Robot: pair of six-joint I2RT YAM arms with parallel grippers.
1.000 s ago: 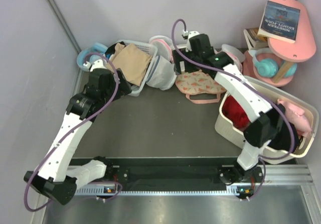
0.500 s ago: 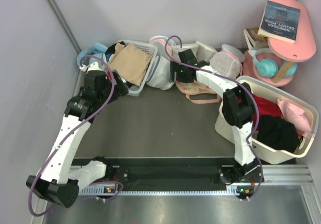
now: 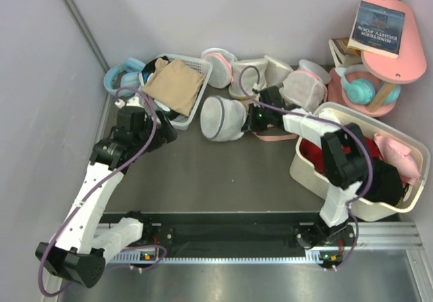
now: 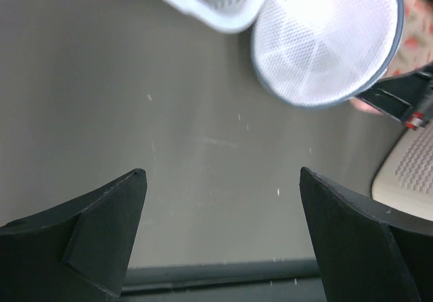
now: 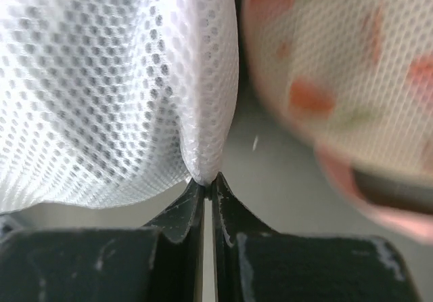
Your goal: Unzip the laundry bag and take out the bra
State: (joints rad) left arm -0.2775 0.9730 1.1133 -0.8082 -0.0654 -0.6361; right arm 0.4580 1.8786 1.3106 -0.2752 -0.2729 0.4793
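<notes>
Right gripper (image 5: 204,180) is clenched hard on a fold of white mesh at the edge of the laundry bag (image 3: 223,118). Fabric is pinched right at the tips and nothing else is in the bite. Can't tell if the zipper pull is anywhere near; my wrist view shows mesh only.

Left gripper (image 4: 222,175) is spread wide and holds nothing. It hangs over bare table (image 3: 203,180), with the bag ahead and off to its right, well apart from it.

The bag sits on the table just beside the corner of the white basket (image 3: 201,63), with the patterned pink-trim bag (image 5: 338,78) on its other side. The rim looks closed along the part I can see. The bra isn't visible in any view; my guess is it's inside, behind the mesh.

Step in hand, as I read it: pulling the bag out onto the open table. The unzip isn't started.

Next move:
- Right draws the bag toward the front of the table.
- Left comes in and finds the pull on the rim; it's a small tab, so it needs a precise pinch.
- Drag must follow the rim's curve, not a straight line.

Risks: the mesh slips out of my pinch, or the whole bag slides with the pull instead of opening.
</notes>
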